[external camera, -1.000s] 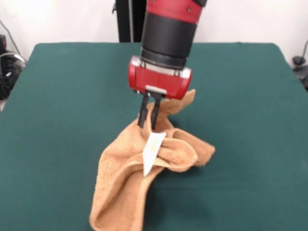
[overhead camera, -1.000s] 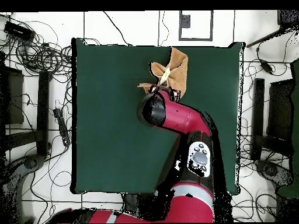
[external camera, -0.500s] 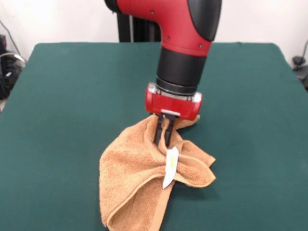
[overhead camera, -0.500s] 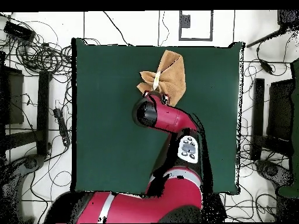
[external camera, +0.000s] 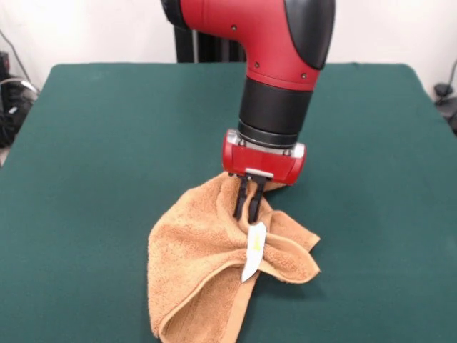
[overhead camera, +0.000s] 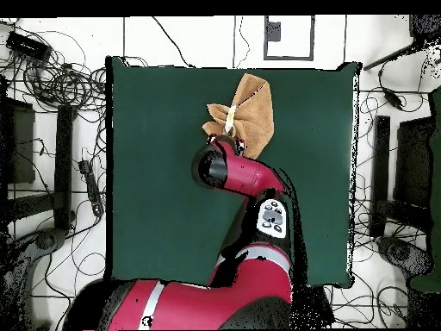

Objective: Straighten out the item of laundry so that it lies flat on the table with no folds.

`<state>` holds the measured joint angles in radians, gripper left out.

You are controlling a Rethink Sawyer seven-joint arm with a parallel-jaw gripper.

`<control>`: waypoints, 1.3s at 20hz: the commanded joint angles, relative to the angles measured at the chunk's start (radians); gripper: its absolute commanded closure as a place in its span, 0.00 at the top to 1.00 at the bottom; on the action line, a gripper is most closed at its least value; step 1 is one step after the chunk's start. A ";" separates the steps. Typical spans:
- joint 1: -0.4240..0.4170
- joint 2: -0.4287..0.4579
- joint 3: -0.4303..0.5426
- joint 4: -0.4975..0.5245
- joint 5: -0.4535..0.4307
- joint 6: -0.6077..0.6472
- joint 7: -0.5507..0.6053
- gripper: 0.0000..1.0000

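Black fingers of the gripper [external camera: 247,212] come down close together from the red wrist block, clenched on a gathered ridge of the towel [external camera: 207,264] just above its white tag [external camera: 253,250]. The tag hangs below the fingertips, yellow print showing. From that pinch the cloth falls away in two lobes: a broad one that spreads toward the table's [external camera: 100,143] near edge in the front view and runs out of the picture at the bottom, and a smaller one that folds over itself on the other side, its hemmed border curling up. A further bit of towel shows behind the wrist block, under the arm.

From overhead, the towel [overhead camera: 254,108] lies near the table's [overhead camera: 155,172] edge farthest from the robot's base, roughly midway along it, with the arm reaching over to it; the gripper itself is hidden under the wrist there.

The towel is far from flat. As I judge it, the main risk lies in the grip: the claw holds a bunched ridge, not a corner, so lifting or dragging may only shift the whole heap and keep the folds. Letting go here would likely leave the small lobe doubled over. A pull toward the nearby edge could also carry cloth off the table.
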<state>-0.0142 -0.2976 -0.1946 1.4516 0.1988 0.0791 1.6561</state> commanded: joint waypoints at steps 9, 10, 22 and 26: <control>-0.027 -0.001 0.176 0.009 0.014 0.022 0.173 0.00; -0.028 -0.002 0.175 0.011 0.017 0.028 0.174 0.00; 0.005 0.007 0.113 -0.037 0.036 0.183 0.162 1.00; -0.001 0.020 0.123 -0.053 0.033 0.179 0.161 1.00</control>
<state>-0.0435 -0.3060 -0.1623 1.4209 0.1952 0.1262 1.6561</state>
